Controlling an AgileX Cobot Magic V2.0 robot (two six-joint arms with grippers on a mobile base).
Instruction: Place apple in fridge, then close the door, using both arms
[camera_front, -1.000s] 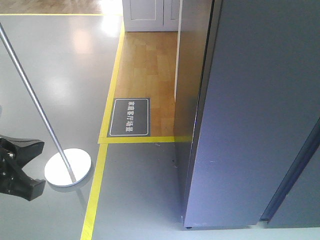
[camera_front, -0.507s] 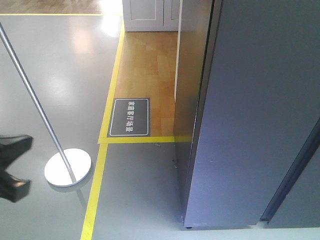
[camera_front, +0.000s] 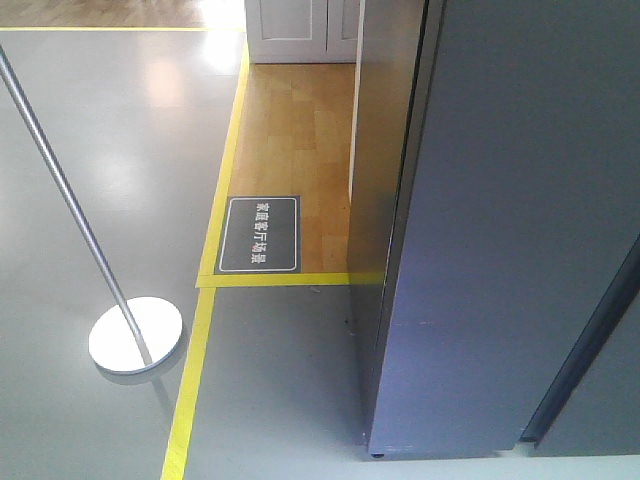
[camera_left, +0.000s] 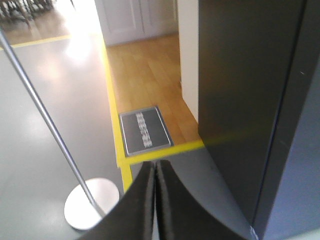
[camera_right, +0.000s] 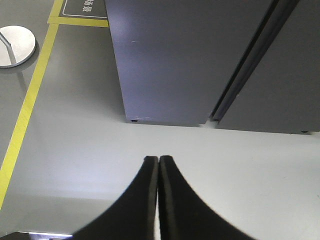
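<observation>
The left gripper (camera_left: 154, 167), seen earlier at the left edge of the front-facing view beside the round stand base (camera_front: 136, 334), is no longer seen there; that stretch of grey floor (camera_front: 40, 400) is now uncovered. In the left wrist view its fingers are pressed together.

The fridge (camera_front: 500, 230) stood upright on the grey floor, a tall dark grey appliance whose flat outer faces filled the right side of the front view. Its door (camera_right: 165, 55) was shut, its dark grey face flush with the panel beside it, the two parted only by a narrow dark seam that ran slantwise in the right wrist view. The apple could not be seen in any view.
</observation>
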